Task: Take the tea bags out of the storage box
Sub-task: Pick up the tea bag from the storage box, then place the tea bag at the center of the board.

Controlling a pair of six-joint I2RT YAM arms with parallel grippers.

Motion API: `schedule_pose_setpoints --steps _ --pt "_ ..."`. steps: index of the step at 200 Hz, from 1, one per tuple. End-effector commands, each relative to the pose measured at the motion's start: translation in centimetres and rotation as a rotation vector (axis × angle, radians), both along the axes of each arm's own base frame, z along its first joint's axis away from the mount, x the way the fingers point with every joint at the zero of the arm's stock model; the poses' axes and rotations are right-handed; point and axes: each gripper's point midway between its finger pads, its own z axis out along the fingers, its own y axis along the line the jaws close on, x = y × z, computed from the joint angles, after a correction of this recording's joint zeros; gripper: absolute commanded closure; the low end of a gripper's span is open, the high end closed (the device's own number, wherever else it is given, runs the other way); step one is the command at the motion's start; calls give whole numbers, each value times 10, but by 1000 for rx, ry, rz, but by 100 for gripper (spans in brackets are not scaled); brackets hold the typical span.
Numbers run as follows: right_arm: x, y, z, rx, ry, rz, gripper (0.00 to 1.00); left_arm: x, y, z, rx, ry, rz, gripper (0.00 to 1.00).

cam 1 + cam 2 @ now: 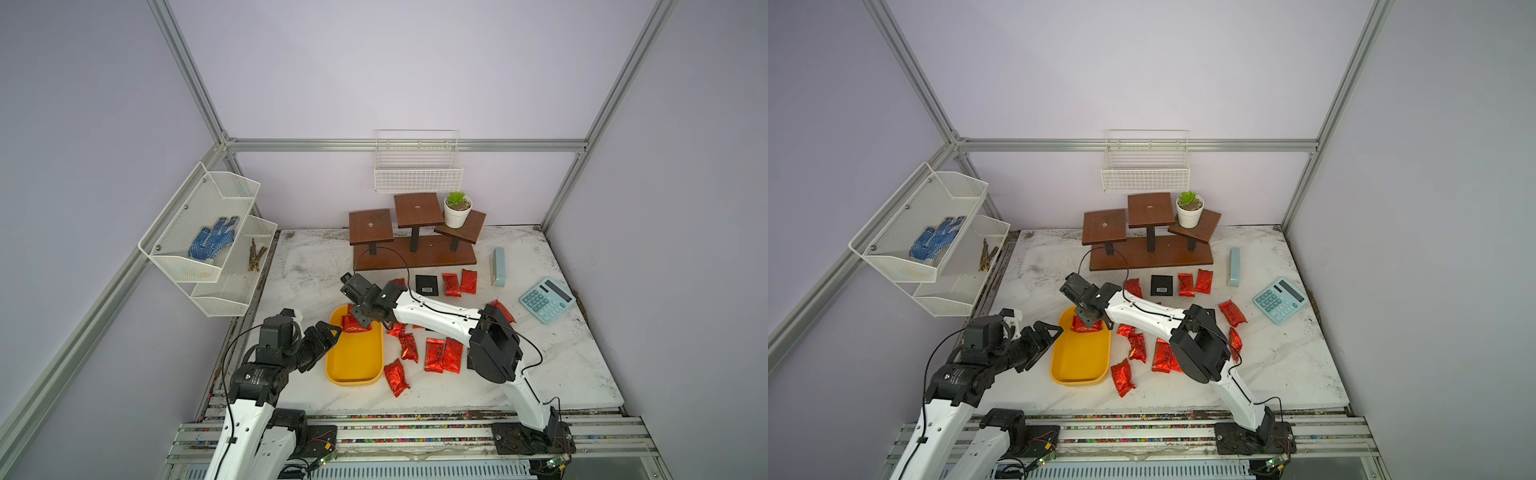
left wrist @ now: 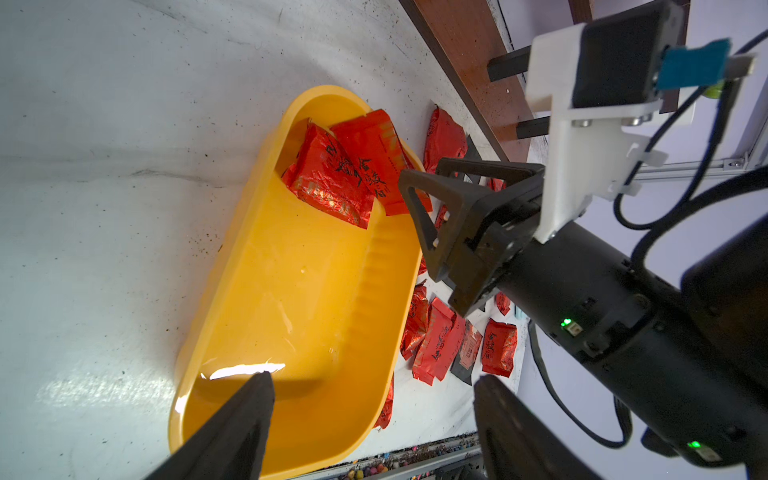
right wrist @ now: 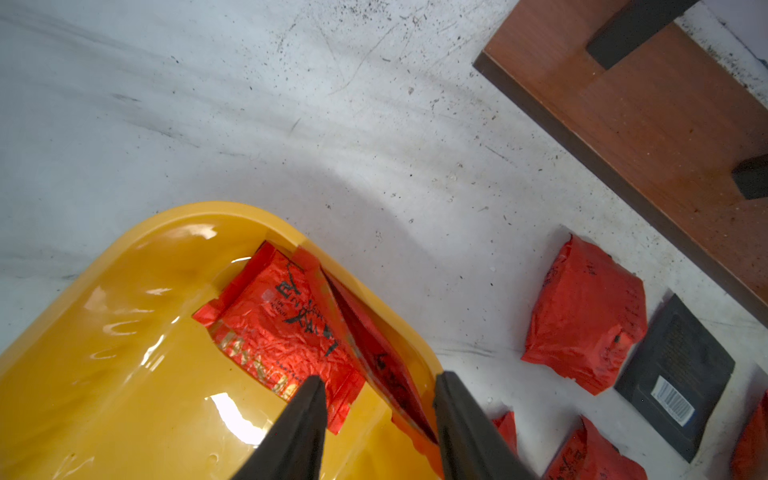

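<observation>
2 crinkled red foil bags (image 3: 282, 328) lie at the far end of the glossy yellow oblong tray (image 1: 353, 365), 1 leaning on its wall; more litter the scuffed table (image 1: 561, 374). The right gripper (image 3: 380, 380) angles down over them, jaws half spread astride the leaning bag. The left gripper (image 2: 372, 382), spread wide and empty, hovers by the tray's left rim.

L arm (image 1: 245, 419): up from near-left base, elbow bent, forearm angled fwd and inward. L gripper (image 1: 332, 336) held low, jaws wide apart; dark tapered fingertips (image 2: 249, 415) show in wrist view. R arm (image 1: 434, 312): up from near-right base, elbow high, forearm stretched across toward L side. R gripper (image 3: 378, 378) pitched down, jaws partly apart, gap visible between tips. Grippers near each other, not touching.
</observation>
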Motion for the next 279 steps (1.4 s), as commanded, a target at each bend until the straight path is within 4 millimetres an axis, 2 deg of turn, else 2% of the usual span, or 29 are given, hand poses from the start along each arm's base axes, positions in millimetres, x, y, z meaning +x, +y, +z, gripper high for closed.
schedule_pose_setpoints --steps 1,81,117,140,158,176,191,221,250,279 --pt "-2 1 -4 -5 19 4 56 1 -2 5 -24 -13 -3 21" --pt "-10 1 -13 -6 68 -1 74 1 -3 4 -26 -10 -10 21" --pt "-14 2 -20 -4 95 1 88 0 -5 4 -31 -7 -16 21" --pt "-15 3 -23 1 111 -5 100 0 -4 3 -28 -4 -15 21" --pt "-17 2 -19 16 123 -12 100 0 -4 2 -26 -3 -15 21" --pt "-20 3 -7 51 137 -11 100 0 -4 2 -27 -1 -16 21" --pt "-23 3 12 103 145 -10 100 1 -5 3 -27 -1 -19 21" --pt "-24 -3 66 264 170 -11 100 3 -7 8 -36 -13 -34 21" --pt "-8 -23 113 438 193 -50 100 2 -9 14 -45 -26 -40 21" --pt "12 -42 133 528 181 -92 100 -3 -9 18 -53 -34 -39 21"
